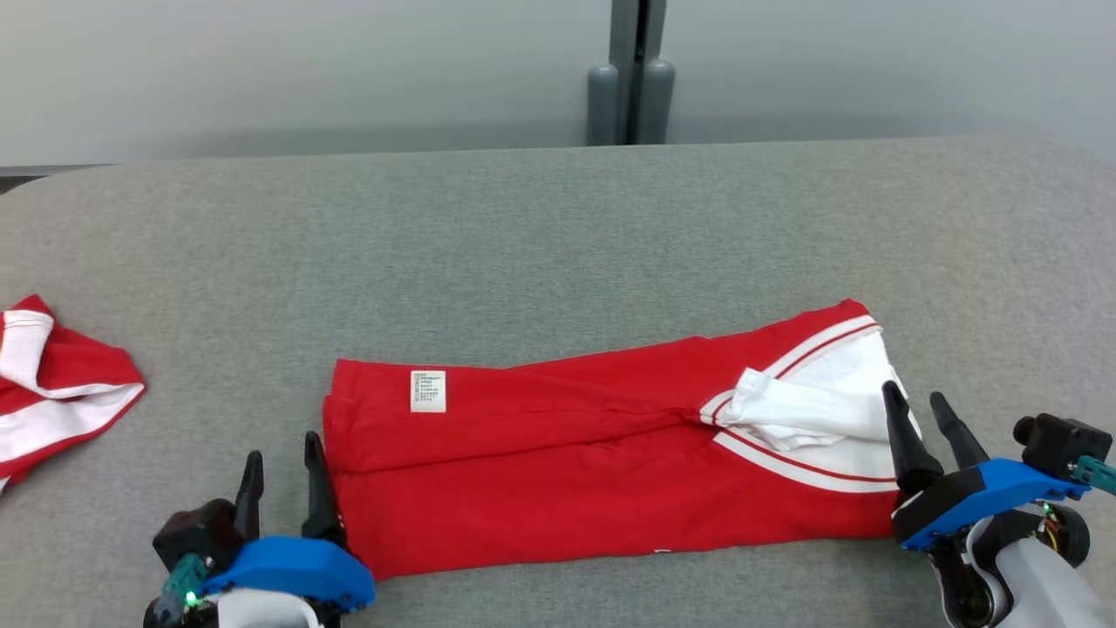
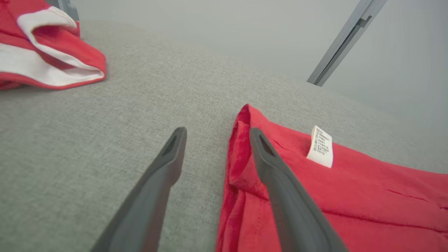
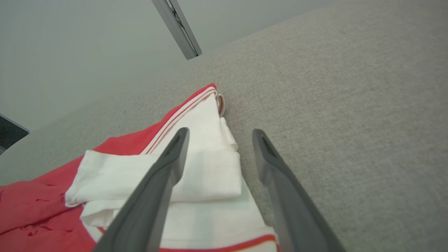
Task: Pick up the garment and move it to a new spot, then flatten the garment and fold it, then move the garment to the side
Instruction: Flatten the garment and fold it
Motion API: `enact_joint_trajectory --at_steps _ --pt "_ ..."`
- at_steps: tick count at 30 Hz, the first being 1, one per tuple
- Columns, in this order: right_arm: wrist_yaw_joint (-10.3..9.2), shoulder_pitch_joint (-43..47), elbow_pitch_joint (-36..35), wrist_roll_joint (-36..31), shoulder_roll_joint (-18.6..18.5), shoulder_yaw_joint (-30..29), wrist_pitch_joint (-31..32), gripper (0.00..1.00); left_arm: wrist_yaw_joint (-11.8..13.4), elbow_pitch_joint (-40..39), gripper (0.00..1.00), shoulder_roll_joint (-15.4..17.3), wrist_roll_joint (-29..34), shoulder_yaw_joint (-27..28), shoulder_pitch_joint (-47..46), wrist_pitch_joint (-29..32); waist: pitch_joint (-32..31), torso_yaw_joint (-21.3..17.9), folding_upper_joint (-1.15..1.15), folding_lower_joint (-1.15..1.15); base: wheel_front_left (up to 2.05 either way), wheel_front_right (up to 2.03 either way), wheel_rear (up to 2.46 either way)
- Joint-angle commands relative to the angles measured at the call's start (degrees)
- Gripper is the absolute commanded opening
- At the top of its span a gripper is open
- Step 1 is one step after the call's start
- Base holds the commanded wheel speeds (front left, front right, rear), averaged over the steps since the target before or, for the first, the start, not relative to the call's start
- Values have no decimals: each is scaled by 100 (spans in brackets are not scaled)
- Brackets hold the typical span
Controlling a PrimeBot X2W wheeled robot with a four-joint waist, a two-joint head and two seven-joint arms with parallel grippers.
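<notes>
Garment [image 1: 558, 453], red with white trim: folded into a long band, flat on the near part of the grey counter [image 1: 558, 235], white label [image 1: 428, 390] facing up. Left gripper [image 1: 283, 446]: jaws wide apart, empty, astride the garment's left edge. Right gripper [image 1: 913, 392]: jaws wide apart, empty, astride its white right end. 1 other red-and-white cloth [image 1: 52, 392] lies well apart, far left.
</notes>
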Motion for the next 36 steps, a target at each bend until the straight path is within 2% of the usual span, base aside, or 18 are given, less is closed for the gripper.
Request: enact_joint_trajectory --at_steps 1,6,13,18,19,21,22,26,31,36 --pt "1 45 23 -80 -32 -29 -13 100 38 -89 100 -2 -3 -27 91 -2 -8 58 1 0 0 0 0" --pt "1 42 367 -332 -96 -82 -14 100 111 -306 100 2 -84 -279 393 -1 -86 369 1 0 0 0 0" --pt "1 -229 1317 -746 -145 -212 -13 100 178 -387 100 -4 -65 -480 422 0 -48 748 1 0 0 0 0" --pt "17 -183 1522 -506 286 249 216 100 225 -467 100 -5 -59 -486 389 -1 -9 815 1 0 0 0 0" --pt "20 -146 1472 -401 332 360 262 69 232 -475 100 -2 -51 -471 386 -1 -6 802 1 0 0 0 0" --pt "24 -92 1348 -219 351 587 316 19 220 -490 100 -4 -53 -473 374 0 -4 748 1 0 0 0 0" --pt "24 -93 1306 -147 313 674 300 0 212 -502 100 -4 -75 -484 363 -1 0 710 1 0 0 0 0" --pt "-5 -239 1251 -30 22 765 106 0 210 -519 100 -1 -71 -537 315 0 -23 526 1 0 0 0 0" --pt "-4 -551 1012 -136 -263 289 -21 0 164 -469 100 -3 -90 -588 314 -1 -88 207 1 0 0 0 0" --pt "1 -306 342 -545 -84 -157 -16 0 132 -397 100 -2 -163 -717 268 -1 -142 -11 1 0 0 0 0"
